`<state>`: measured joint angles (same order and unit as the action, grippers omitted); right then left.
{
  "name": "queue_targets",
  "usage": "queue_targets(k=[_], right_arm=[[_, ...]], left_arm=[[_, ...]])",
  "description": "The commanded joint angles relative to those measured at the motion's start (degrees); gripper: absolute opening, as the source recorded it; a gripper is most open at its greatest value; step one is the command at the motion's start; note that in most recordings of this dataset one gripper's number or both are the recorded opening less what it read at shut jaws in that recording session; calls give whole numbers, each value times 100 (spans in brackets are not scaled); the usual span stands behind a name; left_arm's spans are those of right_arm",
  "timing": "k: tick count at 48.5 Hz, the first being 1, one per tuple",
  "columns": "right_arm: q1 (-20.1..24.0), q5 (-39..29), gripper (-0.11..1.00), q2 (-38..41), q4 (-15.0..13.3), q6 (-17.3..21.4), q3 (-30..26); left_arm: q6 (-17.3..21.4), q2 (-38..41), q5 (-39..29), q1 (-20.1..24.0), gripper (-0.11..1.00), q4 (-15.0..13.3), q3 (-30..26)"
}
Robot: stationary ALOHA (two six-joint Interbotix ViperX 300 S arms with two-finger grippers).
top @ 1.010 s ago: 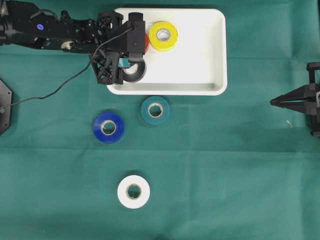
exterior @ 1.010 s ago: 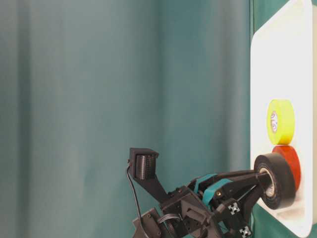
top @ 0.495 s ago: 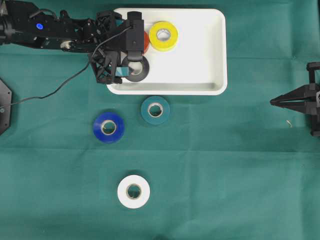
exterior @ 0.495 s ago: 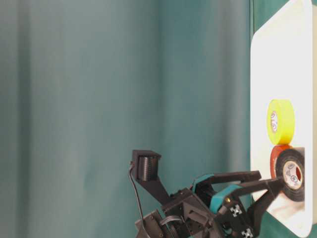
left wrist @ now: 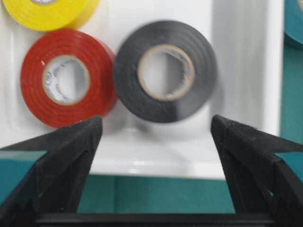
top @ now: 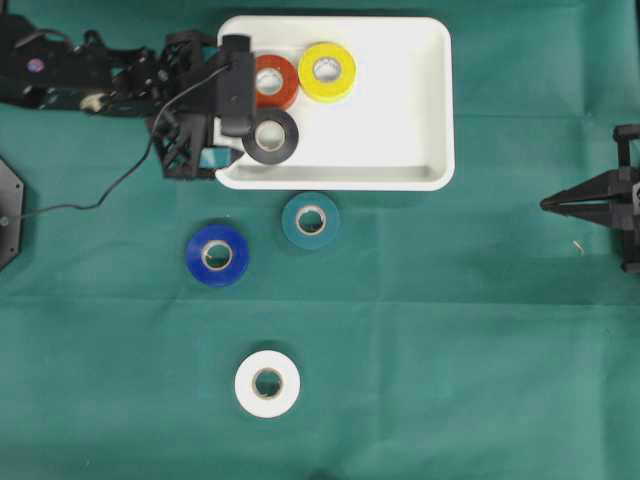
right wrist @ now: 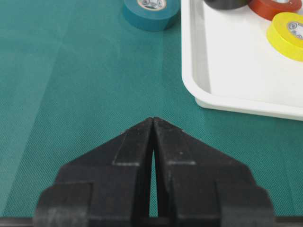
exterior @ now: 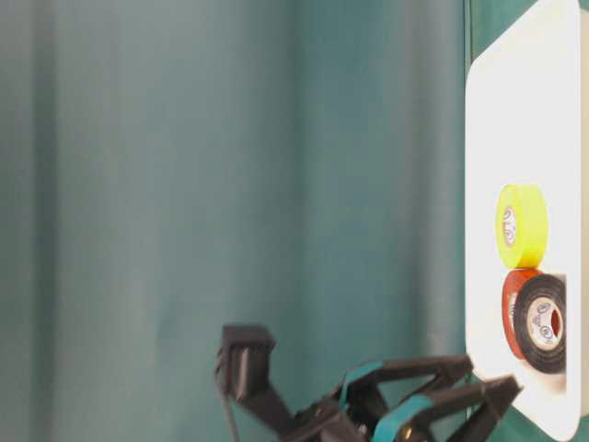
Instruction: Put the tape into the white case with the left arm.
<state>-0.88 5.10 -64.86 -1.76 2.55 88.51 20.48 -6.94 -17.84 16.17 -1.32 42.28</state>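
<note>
The black tape (top: 287,140) lies flat in the white case (top: 390,120), touching the red tape (top: 287,82); a yellow tape (top: 345,75) lies farther in. My left gripper (top: 217,122) is open and holds nothing, with its tips at the case's left rim, just inside it. In the left wrist view the black tape (left wrist: 201,75) lies beyond the open left gripper (left wrist: 155,127), free of both fingers, and the case rim (left wrist: 156,165) runs between them. The table-level view shows the left gripper (exterior: 490,378) short of the black tape (exterior: 541,354). My right gripper (top: 545,204) is shut and empty at the right edge.
Three tape rolls lie on the green cloth in front of the case: teal (top: 292,225), blue (top: 197,255) and white (top: 245,385). A black cable (top: 100,195) trails from the left arm. In the right wrist view the shut right gripper (right wrist: 153,120) points toward the teal roll (right wrist: 151,19).
My left gripper opened and let go of the black tape, which now lies flat in the case. The gripper then pulled back to the left, toward the rim.
</note>
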Motion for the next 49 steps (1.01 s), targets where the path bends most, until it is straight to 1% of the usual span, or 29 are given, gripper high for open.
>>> queue_targets(k=[1, 12, 17, 25, 33, 49], right_arm=[[0, 53, -9, 44, -9, 9, -62], [-9, 53, -9, 44, -9, 9, -62], [0, 53, -9, 44, -9, 9, -62], [-9, 62, -9, 44, -9, 9, -62], [-9, 53, -9, 44, -9, 9, -62], [-9, 62, -9, 44, -9, 9, -62]], left_arm=[[-79, -396, 97, -132, 98, -26, 123], [-668, -1028, 114, -536, 98, -18, 563], [-844, -1283, 114, -703, 98, -26, 747], [-896, -1740, 114, -861, 98, -26, 1081], [-914, -2241, 114, -905, 97, -26, 1380], [-976, -3006, 97, -1002, 97, -26, 1942]])
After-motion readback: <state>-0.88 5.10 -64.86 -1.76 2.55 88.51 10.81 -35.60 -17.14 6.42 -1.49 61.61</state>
